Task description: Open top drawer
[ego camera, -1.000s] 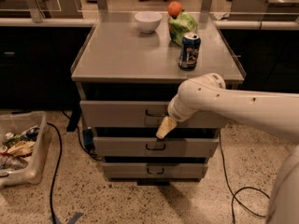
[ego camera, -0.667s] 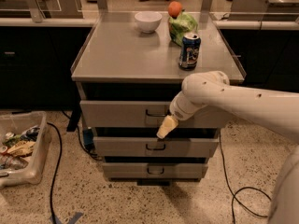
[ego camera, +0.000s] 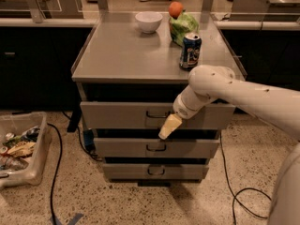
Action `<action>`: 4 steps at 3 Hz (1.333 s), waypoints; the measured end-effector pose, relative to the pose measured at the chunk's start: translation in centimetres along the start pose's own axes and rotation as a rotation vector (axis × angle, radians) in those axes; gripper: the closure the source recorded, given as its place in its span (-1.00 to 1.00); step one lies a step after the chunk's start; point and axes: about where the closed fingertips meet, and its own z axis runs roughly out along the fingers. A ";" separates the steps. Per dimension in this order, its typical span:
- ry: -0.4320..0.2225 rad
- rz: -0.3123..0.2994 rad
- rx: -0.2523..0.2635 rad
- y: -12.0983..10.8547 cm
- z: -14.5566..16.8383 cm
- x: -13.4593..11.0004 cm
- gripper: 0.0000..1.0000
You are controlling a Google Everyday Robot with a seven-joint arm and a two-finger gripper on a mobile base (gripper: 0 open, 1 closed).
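The gripper (ego camera: 164,134) hangs in front of the cabinet, a bit right of the middle. Its two pale yellow fingers (ego camera: 170,124) are wide open, though from this side they look like one point, and they hold nothing. The point aims down and to the left. It sits over the dark gap under the top drawer (ego camera: 117,115), just above the middle drawer (ego camera: 122,147).

The top drawer is the first grey drawer under the surface (ego camera: 122,50). It is the widest of the three. Its small dark handle (ego camera: 154,114) is just up and to the left of the fingers. The fingers are close to the handle but are not on it. A dark gap shows between the drawer front and the surface above. The bottom drawer (ego camera: 126,171) is the lowest one, near the floor.

The white arm (ego camera: 225,90) comes in from the right and bends down to the fingers.

On the surface, at the back, stand a white bowl (ego camera: 148,21), a green bag (ego camera: 183,26) and an orange (ego camera: 176,9). A blue can (ego camera: 190,51) stands upright in front of the bag, near the right edge.

On the floor to the left is a clear bin (ego camera: 28,172) with trash in it. A black cable (ego camera: 57,163) runs past it.
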 end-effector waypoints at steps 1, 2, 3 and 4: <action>0.029 0.005 -0.068 1.4 -0.4 0.4 -1.00; 0.028 0.005 -0.068 1.4 -0.5 0.4 -1.00; -0.005 0.000 -0.095 5.1 -3.7 1.5 -1.00; -0.005 0.000 -0.096 5.2 -3.7 1.5 -1.00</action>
